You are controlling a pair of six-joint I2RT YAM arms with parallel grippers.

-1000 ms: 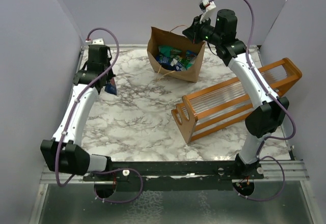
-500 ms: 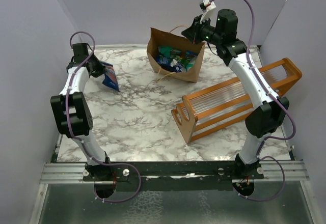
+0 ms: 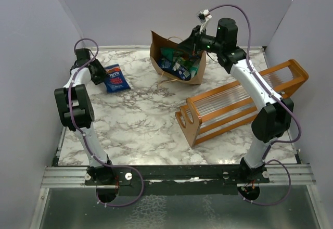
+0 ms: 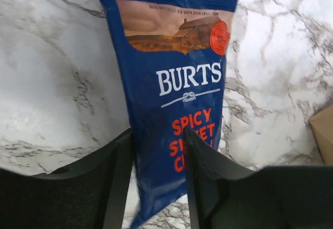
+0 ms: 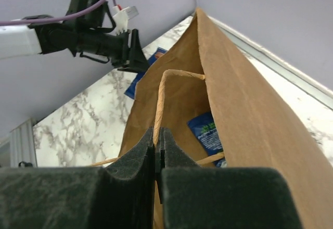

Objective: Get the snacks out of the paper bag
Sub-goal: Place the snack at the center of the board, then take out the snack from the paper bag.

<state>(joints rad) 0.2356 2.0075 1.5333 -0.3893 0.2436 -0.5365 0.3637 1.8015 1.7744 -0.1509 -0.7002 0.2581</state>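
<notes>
Left end effector [image 4: 156,134]: fingers parted, straddling lower end of blue snack packet [image 4: 174,78], no pinch visible. Packet flat on tabletop [image 3: 140,119], near far-left corner. Paper bag [image 3: 157,42]: at far edge, about centre, mouth open, more snacks [image 3: 177,62] inside. Right end effector [image 5: 157,138]: closed, clamping bag's twisted handle [image 5: 162,91]. Wooden rack [image 3: 244,101]: toward right edge, apart from bag.
</notes>
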